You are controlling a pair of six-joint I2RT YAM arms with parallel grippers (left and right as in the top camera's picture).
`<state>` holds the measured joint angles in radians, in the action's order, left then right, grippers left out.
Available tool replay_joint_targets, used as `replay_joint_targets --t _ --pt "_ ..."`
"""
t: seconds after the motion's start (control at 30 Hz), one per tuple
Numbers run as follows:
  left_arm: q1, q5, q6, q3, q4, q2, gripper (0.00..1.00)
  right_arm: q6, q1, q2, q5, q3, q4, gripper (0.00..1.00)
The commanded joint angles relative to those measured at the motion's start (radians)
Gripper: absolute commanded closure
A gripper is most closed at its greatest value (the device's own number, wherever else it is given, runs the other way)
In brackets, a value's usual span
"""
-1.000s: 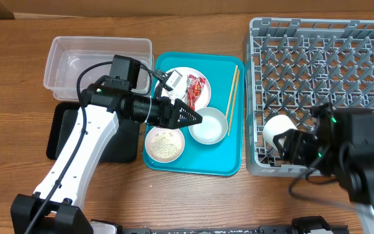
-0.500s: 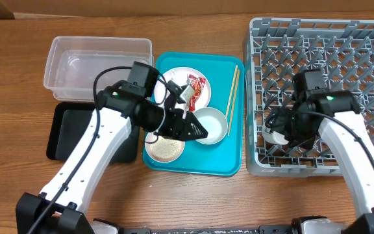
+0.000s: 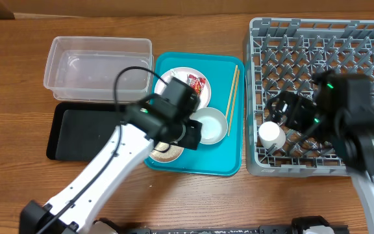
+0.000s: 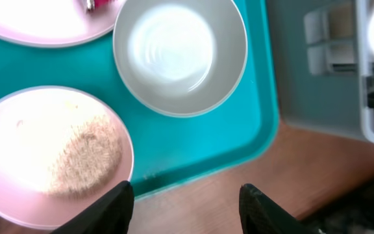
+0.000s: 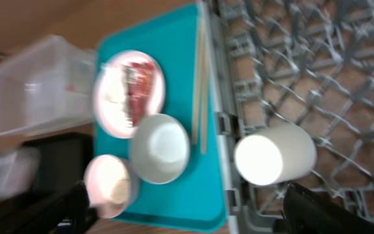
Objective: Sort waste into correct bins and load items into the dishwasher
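A wooden table (image 3: 18,65) carries a teal tray (image 3: 197,168) at its centre. On the tray's far half sits a pale plate (image 3: 186,71) bearing a red wrapper (image 3: 198,88) and, just beside it, a blurred white tissue (image 5: 112,91). Chopsticks (image 3: 232,91) lie along the tray's right edge. An empty bowl (image 4: 180,55) rests in the tray's near half. A pink plate (image 4: 12,130) strewn with rice (image 4: 83,156) fills the tray's near-left corner, just beside the bowl. The left gripper (image 4: 187,201) hangs above the tray's near edge, fingers spread and holding nothing.

A clear tub (image 3: 98,68) stands off the tray's far-left corner, and a black bin (image 3: 76,133) lies off its near-left side. Right of the tray, a grey rack (image 3: 323,39) holds a white cup (image 3: 271,134) in the corner closest to the tray's near-right corner. Whether the cup is upright or inverted cannot be told. The right gripper (image 5: 187,209) hovers over that side of the rack, fingers wide apart, empty and clear of the cup.
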<state>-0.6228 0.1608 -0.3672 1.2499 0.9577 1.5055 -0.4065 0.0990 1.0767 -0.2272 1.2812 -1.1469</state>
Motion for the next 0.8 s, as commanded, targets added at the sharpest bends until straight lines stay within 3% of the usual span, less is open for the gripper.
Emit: replay_joint_targets --t 0.0,0.2,0.53,0.67,0.77 --pt "-0.088 -0.172 -0.029 0.009 -0.056 0.082 0.45 0.018 -0.002 -0.069 -0.047 0.015 -0.001 0.02" --pt "-0.164 -0.203 0.043 0.009 -0.187 0.212 0.45 0.018 -0.002 -0.132 -0.044 0.015 -0.021 0.02" --pt "-0.165 -0.209 0.100 0.009 -0.283 0.317 0.47 0.018 -0.002 -0.133 -0.044 0.015 -0.048 0.02" --pt "-0.165 -0.217 0.094 0.018 -0.244 0.305 0.60 0.024 -0.002 -0.133 -0.037 0.015 -0.052 0.02" --pt "-0.159 -0.249 -0.003 0.046 -0.166 0.254 0.62 0.041 -0.002 -0.133 -0.036 0.015 -0.056 0.02"
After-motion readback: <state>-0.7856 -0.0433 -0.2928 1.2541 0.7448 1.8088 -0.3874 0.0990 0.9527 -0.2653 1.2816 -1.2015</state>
